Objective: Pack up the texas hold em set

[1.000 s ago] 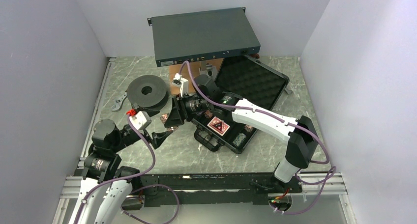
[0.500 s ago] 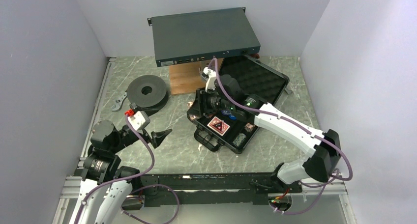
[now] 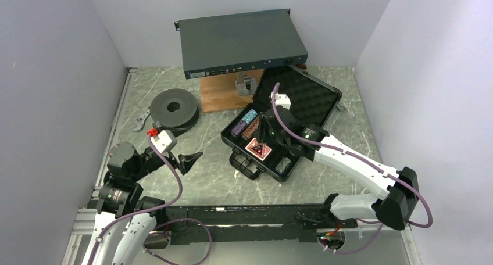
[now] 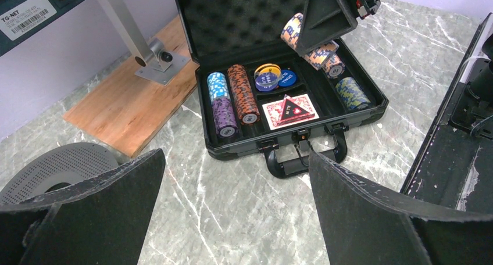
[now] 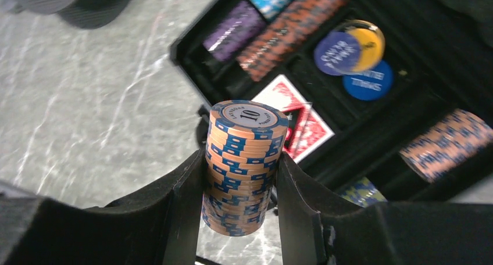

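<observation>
The black case (image 3: pixel 302 96) lies open mid-table, its foam lid leaning back. Its tray (image 4: pixel 256 143) holds chip rolls (image 4: pixel 232 96), blue and yellow buttons (image 4: pixel 273 78) and red cards under a red-black triangle (image 4: pixel 289 110). My right gripper (image 3: pixel 268 131) hovers above the tray, shut on a roll of orange-and-blue chips (image 5: pixel 244 166). That roll stands between its fingers (image 5: pixel 241 160); from the left wrist it shows at the case's back right (image 4: pixel 293 29). My left gripper (image 3: pixel 192 158) stays open and empty over bare marble (image 4: pixel 236 154), left of the case handle (image 4: pixel 302 160).
A large grey electronics box (image 3: pixel 241 41) stands on a bracket (image 3: pixel 245 85) over a wooden board (image 3: pixel 218 96) at the back. A dark spool (image 3: pixel 173 109) sits left of the case, with a small metal tool (image 3: pixel 139 122) beside it. Walls close in on both sides.
My right arm has swung from the case's left side to over its middle, carrying the chip roll. The left gripper has stayed open and almost still.
</observation>
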Tool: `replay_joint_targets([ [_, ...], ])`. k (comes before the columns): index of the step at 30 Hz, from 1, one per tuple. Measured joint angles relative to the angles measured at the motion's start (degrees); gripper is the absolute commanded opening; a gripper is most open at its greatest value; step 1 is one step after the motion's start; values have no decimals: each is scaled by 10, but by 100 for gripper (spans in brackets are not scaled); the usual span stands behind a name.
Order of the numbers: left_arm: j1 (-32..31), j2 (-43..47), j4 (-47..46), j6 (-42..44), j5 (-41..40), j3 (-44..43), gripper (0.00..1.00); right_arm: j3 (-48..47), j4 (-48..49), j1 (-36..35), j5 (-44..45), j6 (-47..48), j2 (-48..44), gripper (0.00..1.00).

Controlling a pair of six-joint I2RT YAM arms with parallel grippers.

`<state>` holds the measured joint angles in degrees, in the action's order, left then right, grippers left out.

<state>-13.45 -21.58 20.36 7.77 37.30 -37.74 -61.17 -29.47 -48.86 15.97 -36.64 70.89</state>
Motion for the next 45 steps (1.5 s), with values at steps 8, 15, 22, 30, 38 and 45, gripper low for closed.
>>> replay_joint_targets([
  [8,0,0,0,-1,1,0,100,11,-74,38,90,-75,-7,0],
  [15,0,-1,-1,-2,2,0,100,29,-106,81,96,-104,-17,0],
  [22,0,-4,-4,-5,2,0,100,56,-117,135,69,-136,-6,0],
  [30,0,-5,-5,-5,1,0,100,66,-122,175,28,-155,48,0],
  [38,0,-8,-4,-5,1,0,100,77,-110,215,-16,-154,90,0],
  [45,0,-8,-4,-6,-1,0,100,78,-86,238,-47,-154,117,0],
])
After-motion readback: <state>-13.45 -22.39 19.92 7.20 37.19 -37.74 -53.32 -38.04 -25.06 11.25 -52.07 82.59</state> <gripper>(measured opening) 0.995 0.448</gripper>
